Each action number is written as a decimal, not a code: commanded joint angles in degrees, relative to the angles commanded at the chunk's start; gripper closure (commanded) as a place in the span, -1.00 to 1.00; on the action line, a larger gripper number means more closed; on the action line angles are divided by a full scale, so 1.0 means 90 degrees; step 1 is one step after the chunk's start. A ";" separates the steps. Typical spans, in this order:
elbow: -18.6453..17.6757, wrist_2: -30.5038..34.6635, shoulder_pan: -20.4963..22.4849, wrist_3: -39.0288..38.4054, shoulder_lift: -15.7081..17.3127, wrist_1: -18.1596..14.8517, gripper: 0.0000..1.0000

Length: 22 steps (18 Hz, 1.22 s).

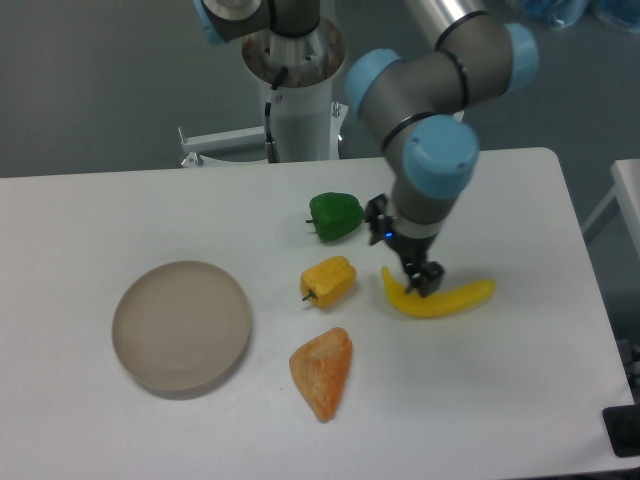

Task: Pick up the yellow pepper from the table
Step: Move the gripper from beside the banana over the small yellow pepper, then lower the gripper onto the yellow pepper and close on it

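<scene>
The single fixed camera looks down on the white table [520, 400] from the front. The yellow pepper [329, 281] lies on its side near the middle of the tabletop, its short dark stem pointing left, untouched and free on all sides. Behind it sits a green pepper [335, 215], in front of it an orange wedge-shaped piece [323, 372], to its right a long yellow banana [437, 297], and well to its left a round beige plate [181, 325].

The gripper [423, 280] hangs from the grey-and-blue arm with its dark fingers pointing down over the left half of the banana, just right of the pepper but not above it. From this angle the fingers stand wide apart and overlap the banana, so I cannot tell whether they touch the fruit below; nothing appears to be held.

As for progress, nothing of the pick itself is done: the pepper rests on the table and the claw is not yet around it. What remains, by my reading, is to bring the gripper leftward over the pepper, lower the fingers on either side of its lobed body, close, and lift.
</scene>
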 joint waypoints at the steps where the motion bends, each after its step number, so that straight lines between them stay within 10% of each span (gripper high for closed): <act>1: -0.0312 0.0019 -0.0069 -0.0070 0.0010 0.0408 -1.00; 5: -0.1162 0.0049 -0.0089 -0.0061 0.0243 0.1455 -1.00; 22: -0.2025 0.0147 -0.0245 -0.0022 0.0176 0.2550 -1.00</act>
